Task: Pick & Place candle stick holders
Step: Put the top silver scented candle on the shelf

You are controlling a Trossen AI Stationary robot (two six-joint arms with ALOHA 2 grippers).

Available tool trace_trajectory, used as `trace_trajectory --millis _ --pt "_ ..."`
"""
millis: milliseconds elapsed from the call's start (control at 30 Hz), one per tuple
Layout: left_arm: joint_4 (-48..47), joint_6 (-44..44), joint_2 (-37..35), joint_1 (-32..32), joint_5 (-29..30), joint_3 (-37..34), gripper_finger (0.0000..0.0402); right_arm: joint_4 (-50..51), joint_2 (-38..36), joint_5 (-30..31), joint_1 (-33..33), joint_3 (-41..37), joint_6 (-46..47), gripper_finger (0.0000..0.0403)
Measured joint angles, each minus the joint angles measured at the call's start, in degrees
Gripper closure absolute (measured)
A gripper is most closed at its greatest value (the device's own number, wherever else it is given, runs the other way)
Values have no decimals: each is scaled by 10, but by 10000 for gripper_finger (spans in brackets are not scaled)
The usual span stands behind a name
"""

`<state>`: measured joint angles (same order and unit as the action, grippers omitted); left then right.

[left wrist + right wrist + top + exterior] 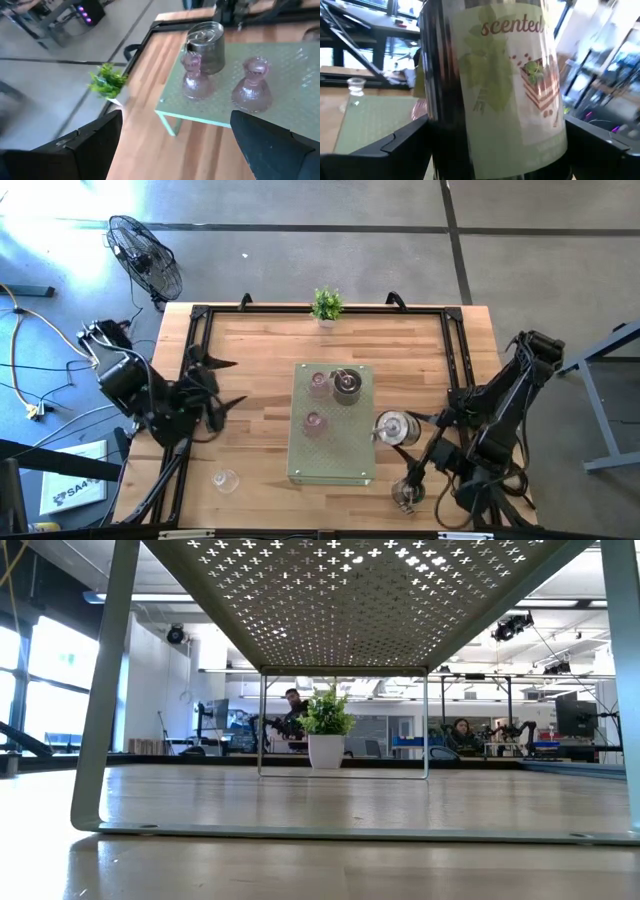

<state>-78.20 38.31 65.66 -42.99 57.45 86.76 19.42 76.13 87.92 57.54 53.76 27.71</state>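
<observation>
A pale green perforated stand (330, 460) sits mid-table. On its top stand two pink glass candle stick holders (192, 77) (252, 85) and a silvery metal one (205, 45). A silvery tin labelled "scented" (495, 75) is up in the air just right of the stand (395, 428), and my right gripper (418, 430) holds it level from the right, a finger on either side. Another silvery holder (407, 495) stands at the near right. A clear glass one (225, 478) stands on the table at the near left. My left gripper (215, 392) hangs open left of the stand, holding nothing. My right gripper has its two fingers (395, 145) level on either side of the labelled tin's round wall (440, 125). The tin is upright between them.
A small green potted plant (326, 305) stands at the middle of the table's far edge. A black frame (200, 315) runs along the table's far, left and right sides. A fan (145, 255) stands on the floor beyond the far left corner. People sit in the room behind.
</observation>
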Motion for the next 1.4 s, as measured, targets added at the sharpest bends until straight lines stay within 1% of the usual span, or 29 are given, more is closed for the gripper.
trace_trajectory --millis 100,200,300,467,567,633,700,800,933,1167,1300,1400 --pt "104 -3 -82 -30 3 -111 37 -9 -30 -35 -1 -49 51 40" --pt "222 -65 -154 -49 0 -201 37 -49 -51 -48 -13 -94 68 39" --pt "329 -138 -211 -54 -19 -269 37 -116 -66 -70 -37 -138 50 39" --pt "444 -226 -268 -54 -79 -343 37 -259 -80 -141 -93 -194 -29 39" --pt "462 -240 -278 -54 -107 -359 37 -351 -80 -199 -120 -212 -100 39" --pt "463 -241 -276 -54 -120 -363 37 -403 -80 -256 -134 -220 -138 39" --pt "469 -241 -271 -54 -121 -365 37 -438 -80 -307 -146 -228 -164 39" --pt "473 -241 -263 -54 -121 -366 37 -463 -80 -370 -161 -239 -175 39" --pt "473 -241 -253 -54 -121 -366 37 -469 -80 -417 -182 -252 -165 39" --pt "472 -241 -245 -54 -121 -366 37 -515 -80 -505 -231 -277 -161 39" --pt "472 -242 -245 -54 -120 -366 37 -518 -79 -530 -252 -281 -158 39" --pt "472 -246 -245 -54 -120 -366 37 -518 -71 -559 -267 -281 -159 39"
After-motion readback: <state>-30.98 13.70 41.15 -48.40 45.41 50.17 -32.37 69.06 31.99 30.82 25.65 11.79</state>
